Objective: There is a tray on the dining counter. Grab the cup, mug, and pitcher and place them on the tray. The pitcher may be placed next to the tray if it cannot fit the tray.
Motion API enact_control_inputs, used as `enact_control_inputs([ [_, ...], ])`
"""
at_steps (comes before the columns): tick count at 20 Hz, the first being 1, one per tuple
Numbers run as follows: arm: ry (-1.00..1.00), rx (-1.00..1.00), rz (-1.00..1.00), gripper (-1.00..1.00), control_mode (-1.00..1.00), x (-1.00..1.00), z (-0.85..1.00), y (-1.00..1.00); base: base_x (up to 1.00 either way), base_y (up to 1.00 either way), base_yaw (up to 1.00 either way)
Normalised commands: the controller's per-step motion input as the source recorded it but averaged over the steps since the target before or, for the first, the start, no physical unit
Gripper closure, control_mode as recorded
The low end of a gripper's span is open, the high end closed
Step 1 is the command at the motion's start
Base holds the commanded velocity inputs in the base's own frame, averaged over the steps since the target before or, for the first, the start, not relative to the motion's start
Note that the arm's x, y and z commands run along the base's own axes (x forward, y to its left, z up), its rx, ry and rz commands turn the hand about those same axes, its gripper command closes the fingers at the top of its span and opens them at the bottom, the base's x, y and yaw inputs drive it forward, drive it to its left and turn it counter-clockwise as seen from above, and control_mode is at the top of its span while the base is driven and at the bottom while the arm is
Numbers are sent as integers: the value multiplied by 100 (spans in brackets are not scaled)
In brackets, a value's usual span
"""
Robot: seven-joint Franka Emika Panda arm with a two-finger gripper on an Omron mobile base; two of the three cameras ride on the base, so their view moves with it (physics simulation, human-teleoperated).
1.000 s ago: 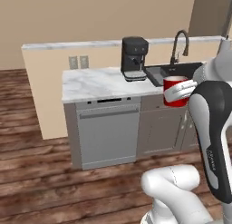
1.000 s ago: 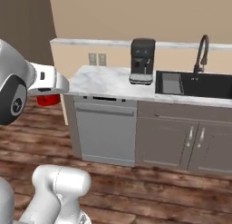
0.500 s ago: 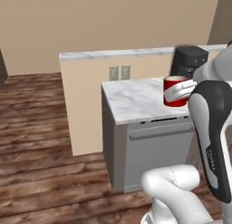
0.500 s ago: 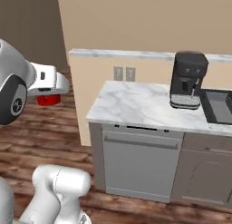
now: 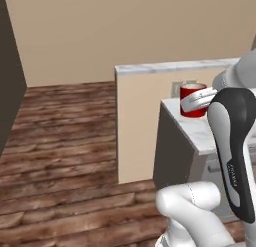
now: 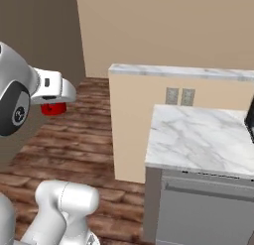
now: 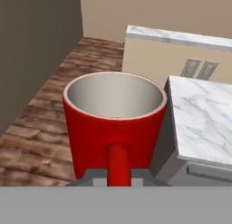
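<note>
- A kitchen with a dark brown plank floor [image 5: 65,136] and plain tan walls [image 6: 163,26]; a dark wall panel [image 7: 36,46] stands off to one side.
- A tan half-wall [image 6: 130,125] carries a narrow marble ledge [image 6: 178,71] along its top, and two grey outlets [image 6: 179,96] sit side by side on its face.
- Just in front of that half-wall and lower than its ledge stands a white, grey-veined marble counter [image 6: 198,140], with grey cabinet fronts [image 6: 208,209] beneath it.
- The mug [image 7: 114,123], glossy red with a pale inside, is carried upright in the air, clear of the counter and over the floor beside the counter's corner.
- In the hand view its rim faces up and its red handle [image 7: 119,164] points back toward the camera, running down to the bottom of the picture.
- The hand [image 5: 200,98] is nearly closed and clamped on the mug; in the left base view a white part of it crosses the mug's red side.
- In the right base view the mug [image 6: 53,108] peeks out red beneath the white wrist [image 6: 52,86], well apart from the counter.
- The arm's white and dark links [image 5: 232,156] rise at the lower right of the left base view.
</note>
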Motion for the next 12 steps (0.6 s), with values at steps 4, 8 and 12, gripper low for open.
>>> enact_control_inputs([
  [4,0,0,0,100,100,0,0,0,47,100,0],
  [8,0,0,0,100,100,0,0,0,56,100,0],
  [12,0,0,0,100,100,0,0,0,79,100,0],
])
